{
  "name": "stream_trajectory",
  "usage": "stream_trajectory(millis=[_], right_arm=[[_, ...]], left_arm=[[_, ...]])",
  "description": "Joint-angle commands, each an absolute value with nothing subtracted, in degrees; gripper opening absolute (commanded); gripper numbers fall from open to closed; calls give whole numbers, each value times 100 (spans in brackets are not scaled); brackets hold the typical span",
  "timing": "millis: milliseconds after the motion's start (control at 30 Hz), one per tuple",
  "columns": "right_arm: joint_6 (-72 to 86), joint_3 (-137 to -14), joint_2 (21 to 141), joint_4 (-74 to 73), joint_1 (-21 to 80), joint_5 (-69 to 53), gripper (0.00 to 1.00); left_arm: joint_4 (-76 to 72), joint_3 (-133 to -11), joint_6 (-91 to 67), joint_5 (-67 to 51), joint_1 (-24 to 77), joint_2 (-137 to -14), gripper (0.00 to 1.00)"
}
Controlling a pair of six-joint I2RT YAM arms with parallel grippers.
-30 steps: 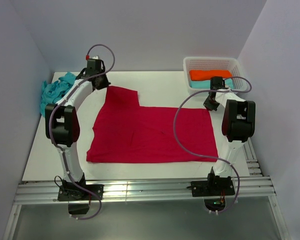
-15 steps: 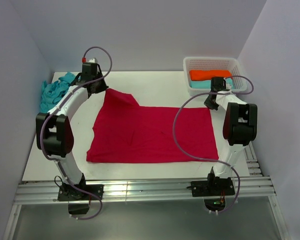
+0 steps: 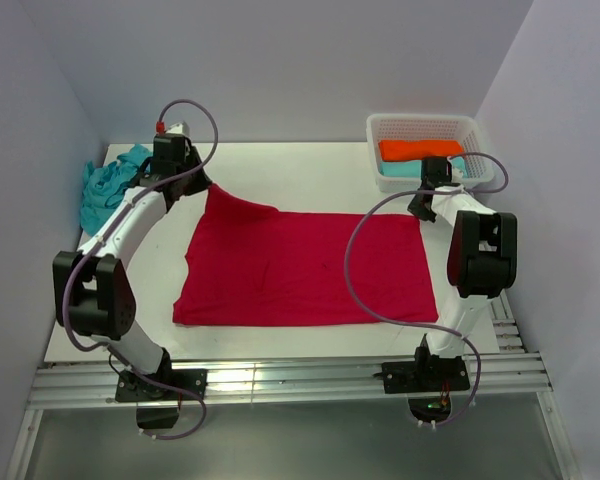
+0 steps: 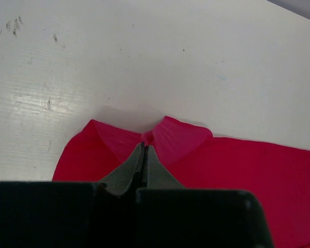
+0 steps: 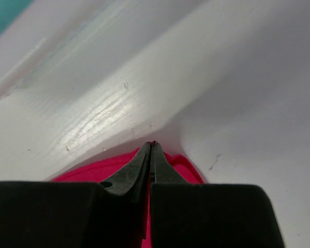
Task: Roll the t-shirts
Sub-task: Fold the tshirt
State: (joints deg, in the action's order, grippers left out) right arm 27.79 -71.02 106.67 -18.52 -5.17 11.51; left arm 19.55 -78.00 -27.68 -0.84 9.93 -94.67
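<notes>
The crimson t-shirt [image 3: 305,270] lies spread on the white table [image 3: 310,165], in front and to the left of the white lattice basket [image 3: 425,122], with its far left corner drawn into a peak. The left gripper [image 4: 144,149] is clenched on that peaked corner, well left of the basket, while the right gripper [image 5: 152,150] is pinched tight on the shirt corner nearest the basket. The turquoise t-shirt [image 3: 105,185] sits crumpled at the table edge farthest left of the basket.
</notes>
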Motion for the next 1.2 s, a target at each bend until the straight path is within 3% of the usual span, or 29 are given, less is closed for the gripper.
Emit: stream_trajectory(millis=[0,1167], right_arm=[[2733,-7031,10362,-1758,-475,1353,0],[3226,-6038,9246,-1679,-562,1521,0]], left_arm=[[1802,-7656,-2654,-185,984,-8852,0],[2180,-6434,-2593,158,984,-7243,0]])
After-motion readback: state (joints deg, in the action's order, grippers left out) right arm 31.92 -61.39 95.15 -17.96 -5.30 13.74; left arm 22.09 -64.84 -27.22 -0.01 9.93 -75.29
